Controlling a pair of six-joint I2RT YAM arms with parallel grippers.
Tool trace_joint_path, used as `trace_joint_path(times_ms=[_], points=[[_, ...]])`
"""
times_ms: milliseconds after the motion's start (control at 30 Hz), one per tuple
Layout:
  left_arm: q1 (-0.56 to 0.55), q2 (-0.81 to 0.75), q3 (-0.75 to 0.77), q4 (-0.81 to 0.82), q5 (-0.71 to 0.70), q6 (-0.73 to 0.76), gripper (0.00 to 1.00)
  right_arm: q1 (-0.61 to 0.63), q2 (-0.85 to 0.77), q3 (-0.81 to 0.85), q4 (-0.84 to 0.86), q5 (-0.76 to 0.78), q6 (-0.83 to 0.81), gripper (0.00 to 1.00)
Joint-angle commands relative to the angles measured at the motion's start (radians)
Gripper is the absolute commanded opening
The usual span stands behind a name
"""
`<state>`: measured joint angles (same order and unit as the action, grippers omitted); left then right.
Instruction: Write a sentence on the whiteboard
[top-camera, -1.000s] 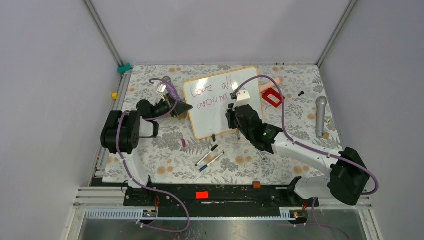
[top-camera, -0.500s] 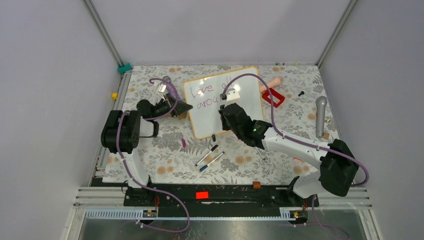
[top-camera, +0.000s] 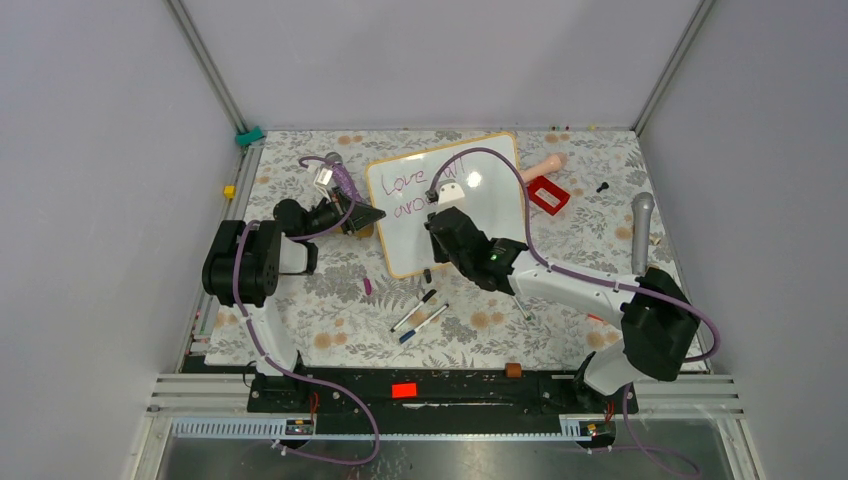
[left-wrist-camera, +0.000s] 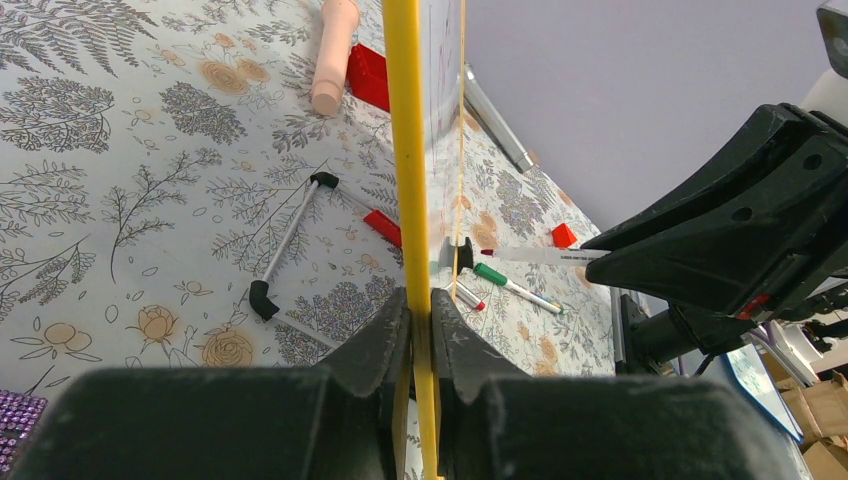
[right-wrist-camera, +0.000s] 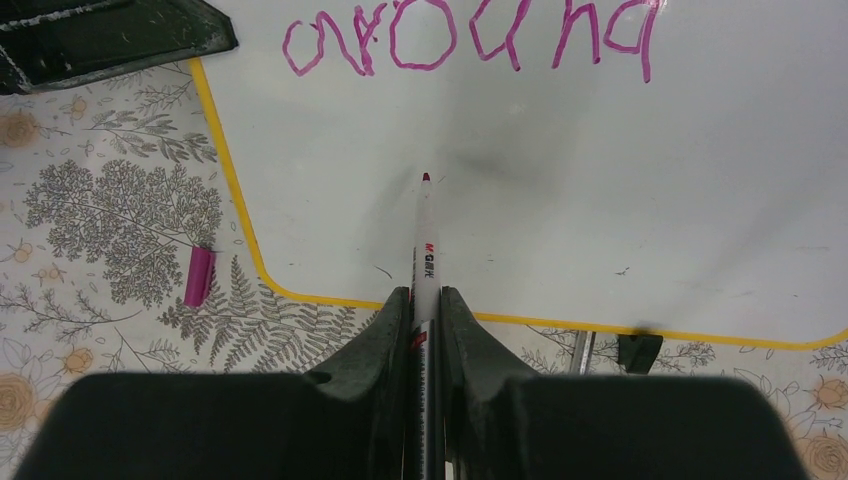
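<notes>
**Whiteboard** (top-camera: 405, 245): white with an orange frame, laid at a slant on the floral table cover (top-camera: 300, 290).

**Sentence** (top-camera: 403, 184): purplish-pink cursive, written on the whiteboard's far half. "Love all" is read on the first line and "around" (right-wrist-camera: 470, 35) on the second. The writing is partly hidden by the right arm in the top view.

**Left gripper** (left-wrist-camera: 420, 310): jaws pinched together on the whiteboard's left frame edge.

**Right gripper** (right-wrist-camera: 426, 300): held over the whiteboard's near half, jaws clamped on a marker (right-wrist-camera: 424, 235). The tip is pointed at bare board below "around". Contact with the surface cannot be told.

**Purple cap** (right-wrist-camera: 199, 277): laid just off the whiteboard's near left corner.

**Black clip** (right-wrist-camera: 637, 350): fixed at the whiteboard's near edge.

**Two pens** (top-camera: 420, 312): laid side by side, near the whiteboard's near edge.

**Red block** (top-camera: 547, 194) and **pink cylinder** (top-camera: 545, 164): found just beside the whiteboard's right edge.

**Microphone** (top-camera: 641, 230): laid well apart, to the whiteboard's right.
</notes>
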<state>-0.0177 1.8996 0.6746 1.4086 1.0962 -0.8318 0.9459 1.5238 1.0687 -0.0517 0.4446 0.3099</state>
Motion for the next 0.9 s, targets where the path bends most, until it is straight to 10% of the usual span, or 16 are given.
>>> trace_joint_path(times_ms=[0, 867], points=[[-0.004, 0.010, 0.030, 0.070, 0.028, 0.049, 0.00, 0.011, 0.012, 0.057, 0.013, 0.030, -0.013, 0.00], [-0.003, 0.006, 0.026, 0.071, 0.027, 0.049, 0.00, 0.010, 0.132, 0.190, -0.074, 0.100, -0.031, 0.00]])
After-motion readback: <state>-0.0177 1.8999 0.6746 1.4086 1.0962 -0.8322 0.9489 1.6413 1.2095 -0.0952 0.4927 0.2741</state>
